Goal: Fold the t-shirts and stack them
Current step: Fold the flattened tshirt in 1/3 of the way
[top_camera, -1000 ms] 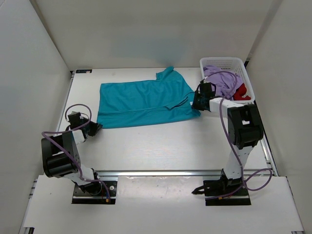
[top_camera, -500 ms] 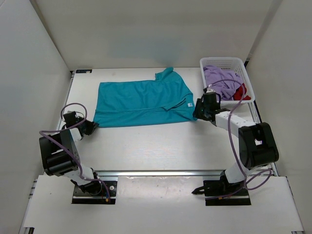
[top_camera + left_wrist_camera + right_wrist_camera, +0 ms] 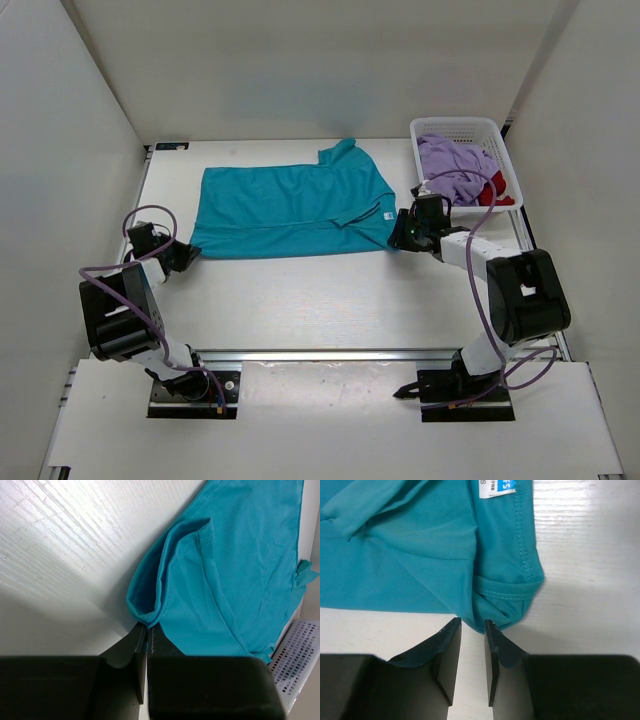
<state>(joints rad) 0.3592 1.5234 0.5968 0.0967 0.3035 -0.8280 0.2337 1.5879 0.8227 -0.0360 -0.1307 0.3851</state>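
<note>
you are looking at the teal shirt (image 3: pixel 290 205) lying spread flat on the table (image 3: pixel 320 290), just left of the white basket (image 3: pixel 470 125), with its closest edge near the basket's wall. the purple shirt (image 3: pixel 450 165) is sitting bunched inside the basket, filling most of it, and the red shirt (image 3: pixel 497 188) is peeking out beside it at the basket's near right corner.

your left gripper (image 3: pixel 146 627) is sitting at the teal shirt's corner farthest from the basket, on the near edge. its jaws are pressing almost together with the folded hem pinched at the tips, and the cloth is bunching into a ridge right there.

your right gripper (image 3: pixel 472 622) is hovering low just in front of the basket's near left corner, at the teal shirt's near corner on that side. its jaws are standing a little apart with bare table showing between them, gripping nothing. the hemmed corner is lying just off one fingertip, and a white label (image 3: pixel 497 487) is showing on the cloth beyond it.
</note>
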